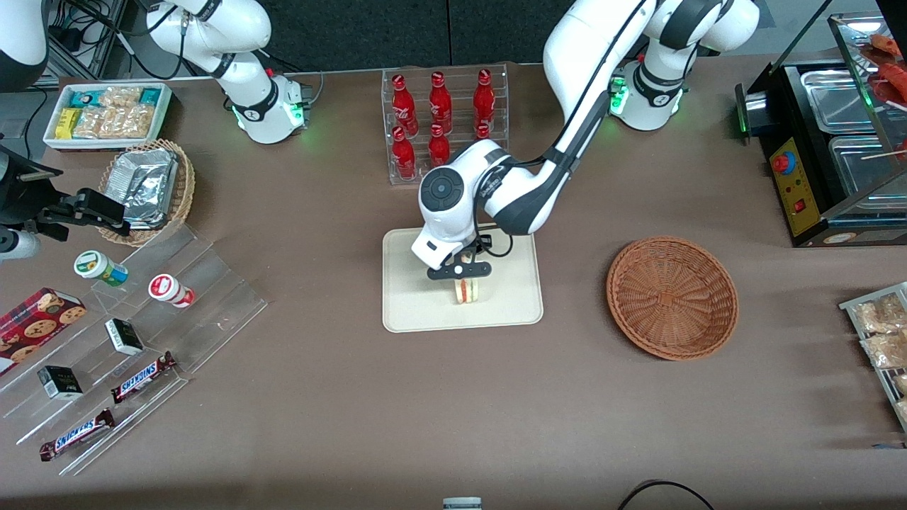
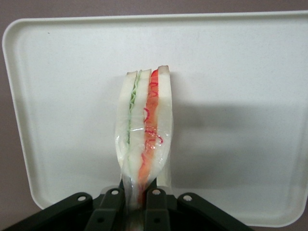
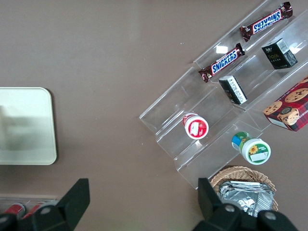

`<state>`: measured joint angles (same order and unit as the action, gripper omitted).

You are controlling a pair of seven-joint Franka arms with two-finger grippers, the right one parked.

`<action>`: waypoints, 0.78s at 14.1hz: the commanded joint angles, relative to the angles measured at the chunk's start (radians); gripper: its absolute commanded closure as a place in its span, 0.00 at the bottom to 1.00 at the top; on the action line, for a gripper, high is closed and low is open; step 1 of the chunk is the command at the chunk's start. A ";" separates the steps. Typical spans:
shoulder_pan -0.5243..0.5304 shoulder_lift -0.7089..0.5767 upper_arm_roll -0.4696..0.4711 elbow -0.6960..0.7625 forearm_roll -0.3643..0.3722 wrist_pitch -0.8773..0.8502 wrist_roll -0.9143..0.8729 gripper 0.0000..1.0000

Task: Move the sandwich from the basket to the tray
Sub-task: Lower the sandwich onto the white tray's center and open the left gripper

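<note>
Brown desk [image 1: 340,397], cluttered at both ends, tray at the middle. Claw [image 1: 462,278] hangs over the middle of the tray [image 1: 411,312], pointing down, closed tight on the sandwich [image 1: 465,290]. Wrist view: both fingers [image 2: 156,202] pinch the narrow end of the wedge, bread squeezed thin between them, filling layers running away from the grip. Sandwich [image 2: 144,130] stands on edge, cut face toward the front camera; it looks at or very near the tray [image 2: 240,96] surface, though contact cannot be confirmed.

Step in hand, by judgement: the set-down. To do it well, lower until the wedge's weight rests on the tray, then open the fingers slowly and only a little, so the soft bread is not dragged. An upright wedge may topple on release; lifting straight up lessens that risk.

Basket [image 1: 672,297] sits empty, well apart, toward the working arm's end. Rack of red bottles [image 1: 443,117] stands farther from the front camera than the tray.
</note>
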<state>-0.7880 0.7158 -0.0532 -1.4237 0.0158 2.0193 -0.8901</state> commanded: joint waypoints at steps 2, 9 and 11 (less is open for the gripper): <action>-0.027 0.031 0.015 0.042 0.004 -0.008 -0.017 1.00; -0.027 0.054 0.016 0.040 0.004 -0.011 -0.010 0.00; -0.024 0.041 0.018 0.045 0.006 -0.022 -0.013 0.00</action>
<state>-0.7976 0.7545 -0.0512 -1.4148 0.0162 2.0191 -0.8901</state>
